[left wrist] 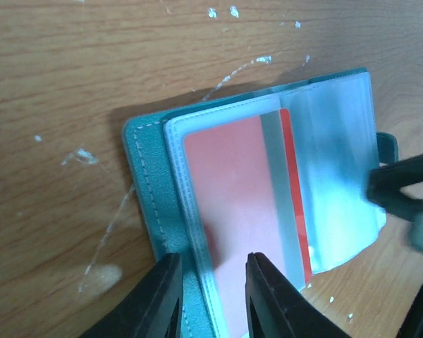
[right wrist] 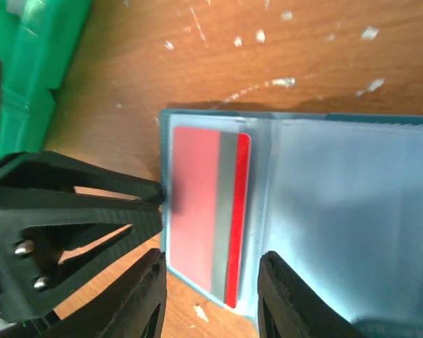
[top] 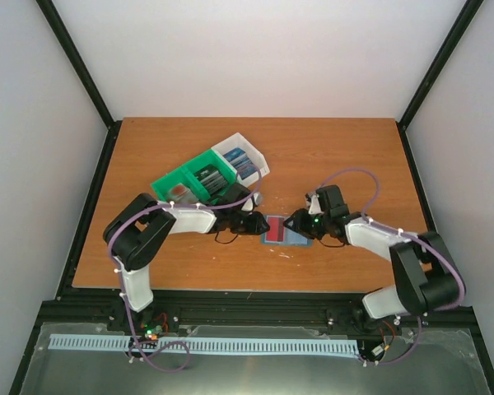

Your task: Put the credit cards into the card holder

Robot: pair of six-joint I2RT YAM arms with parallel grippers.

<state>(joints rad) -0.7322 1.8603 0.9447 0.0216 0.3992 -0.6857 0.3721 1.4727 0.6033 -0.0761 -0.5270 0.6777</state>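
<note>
Left gripper (left wrist: 213,262): jaws narrowly parted over the card holder's (left wrist: 145,184) near edge, clamping nothing. Right gripper (right wrist: 213,262): jaws parted wider, straddling the red card's (right wrist: 197,204) end. Card lies under a clear sleeve (left wrist: 331,176), blurred, near end cut off in left wrist view. One holder, open, mid-table (top: 337,156); one card in it. Beyond: green bin (top: 189,177), white bin (top: 245,156); contents too small to count.

We see the card holder (top: 293,239) lying open on the surface (top: 329,148), red credit card (top: 277,227) showing inside, with left gripper (top: 258,224) and right gripper (top: 296,222) flanking it.
</note>
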